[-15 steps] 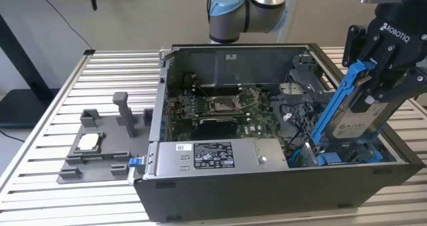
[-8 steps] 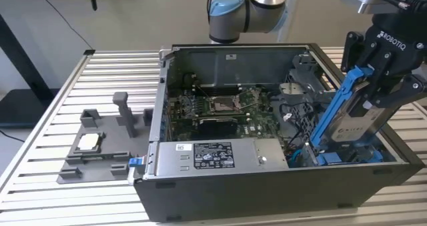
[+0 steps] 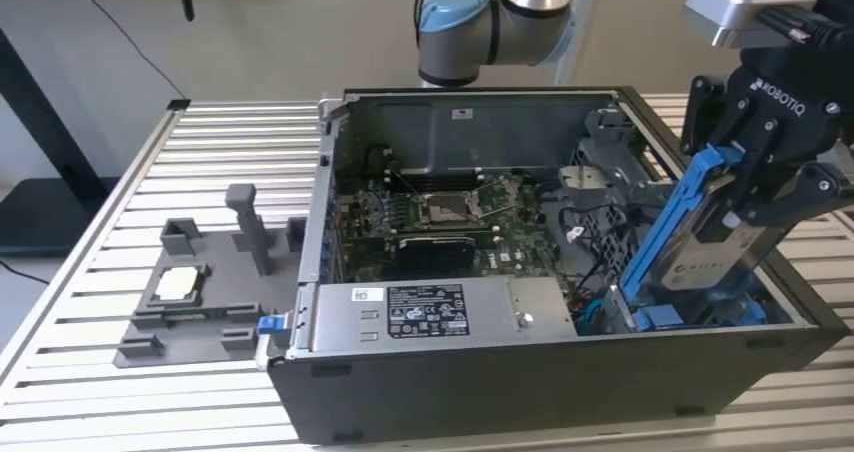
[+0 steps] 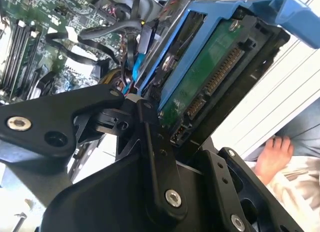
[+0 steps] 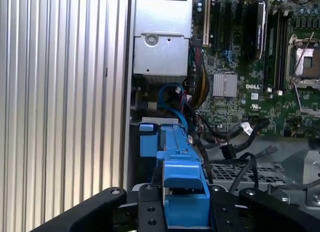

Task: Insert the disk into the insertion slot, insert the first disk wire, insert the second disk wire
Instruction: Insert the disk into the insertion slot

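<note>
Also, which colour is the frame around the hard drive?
Bright blue; the plastic carrier frame on the silver hard drive shows best in the exterior view.

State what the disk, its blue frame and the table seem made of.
The disk: probably metal, going by its dull silver casing with flat, hard faces. Its blue frame: likely moulded plastic, with saturated colour and a soft sheen. The table: seemingly aluminium, in pale grey ribbed slats with a brushed shine.
</note>
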`<action>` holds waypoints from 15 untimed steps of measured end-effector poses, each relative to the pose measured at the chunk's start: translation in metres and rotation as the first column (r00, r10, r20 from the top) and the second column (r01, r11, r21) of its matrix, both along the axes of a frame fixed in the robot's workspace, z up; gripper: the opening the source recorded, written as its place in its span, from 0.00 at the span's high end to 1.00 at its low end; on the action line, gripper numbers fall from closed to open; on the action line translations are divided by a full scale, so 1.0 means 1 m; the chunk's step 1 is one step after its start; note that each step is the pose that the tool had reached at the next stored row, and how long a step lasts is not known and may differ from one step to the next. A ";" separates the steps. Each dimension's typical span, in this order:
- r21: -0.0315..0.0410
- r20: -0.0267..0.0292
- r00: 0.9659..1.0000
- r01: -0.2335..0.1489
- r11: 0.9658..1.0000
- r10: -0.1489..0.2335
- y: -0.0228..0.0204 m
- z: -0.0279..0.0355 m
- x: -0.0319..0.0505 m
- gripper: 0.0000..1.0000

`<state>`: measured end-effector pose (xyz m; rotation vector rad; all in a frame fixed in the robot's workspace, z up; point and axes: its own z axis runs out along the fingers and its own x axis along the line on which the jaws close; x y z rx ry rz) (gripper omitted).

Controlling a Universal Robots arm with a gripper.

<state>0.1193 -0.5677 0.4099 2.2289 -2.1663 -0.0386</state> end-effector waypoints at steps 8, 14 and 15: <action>0.001 0.000 1.000 0.000 1.000 0.000 0.0000 -0.0131 0.0001 0.67; 0.008 0.000 1.000 0.000 1.000 0.000 0.0002 -0.0230 0.0002 0.67; 0.011 0.000 1.000 0.000 1.000 0.000 0.0003 -0.0241 0.0002 0.67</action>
